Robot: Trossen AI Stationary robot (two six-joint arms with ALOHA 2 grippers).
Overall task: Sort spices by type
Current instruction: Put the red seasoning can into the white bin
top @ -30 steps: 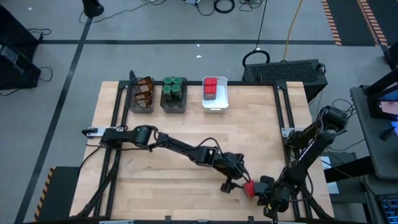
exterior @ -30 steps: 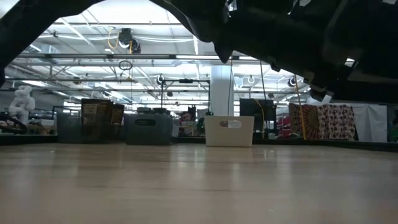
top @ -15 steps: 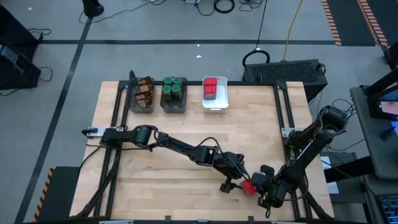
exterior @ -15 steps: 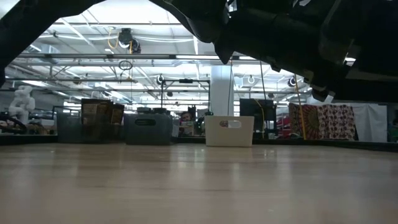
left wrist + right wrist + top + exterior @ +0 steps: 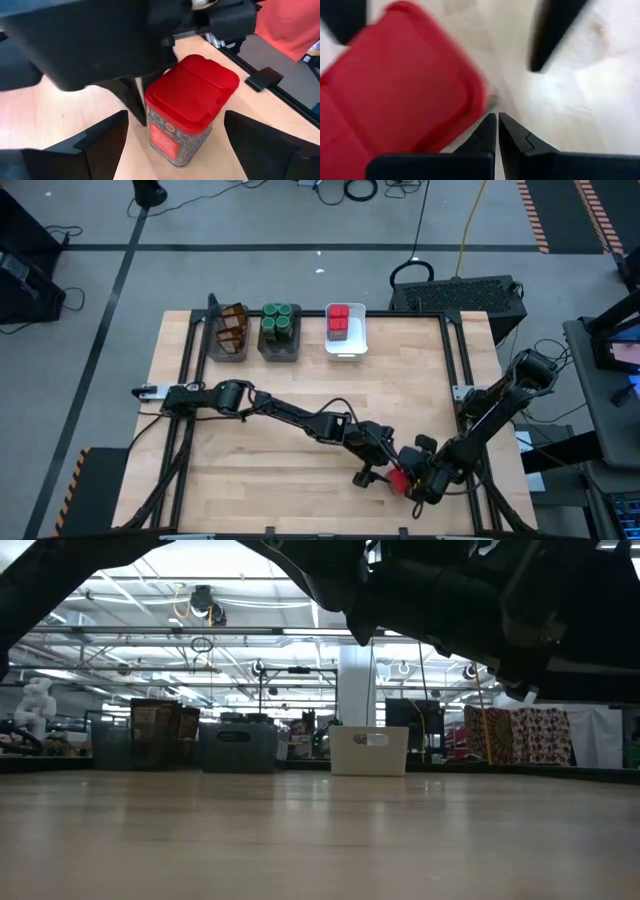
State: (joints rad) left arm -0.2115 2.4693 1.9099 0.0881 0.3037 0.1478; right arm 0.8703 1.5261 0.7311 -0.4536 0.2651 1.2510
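- Far left of the row at the back of the surface [image 5: 250, 480], a dark bin [image 5: 228, 332] holds the brown packets [image 5: 233, 326], standing on edge.
- Beside it, a second dark bin [image 5: 280, 352] holds the green-lidded jars [image 5: 280, 323], packed together.
- Next along, the white bin [image 5: 346, 345] holds red tins [image 5: 339, 321] at its far end; the near end is bare.
- From the left edge, the left arm reaches across the surface toward the near right corner. The left gripper [image 5: 378, 471] has its fingers spread wide, one on each side of a lone red tin [image 5: 399, 478].
- In the left wrist view the tin [image 5: 190, 107] stands upright on the wood between the two dark fingers [image 5: 105, 137], with bare wood showing on both sides; neither finger touches it. It has a red hinged lid and a patterned body with a red label.
- The right gripper [image 5: 415, 480] sits just beside the tin on its right, low over the surface, with its fingers pressed together and nothing between them.
- In the right wrist view the closed fingertips [image 5: 496, 131] point at the wood right next to the tin's red lid [image 5: 400, 85]; whether they touch it cannot be told.
- The right arm bends back to its base at the right edge of the surface.
- In the low view, both arms show only as dark shapes overhead, the three bins in line far behind.
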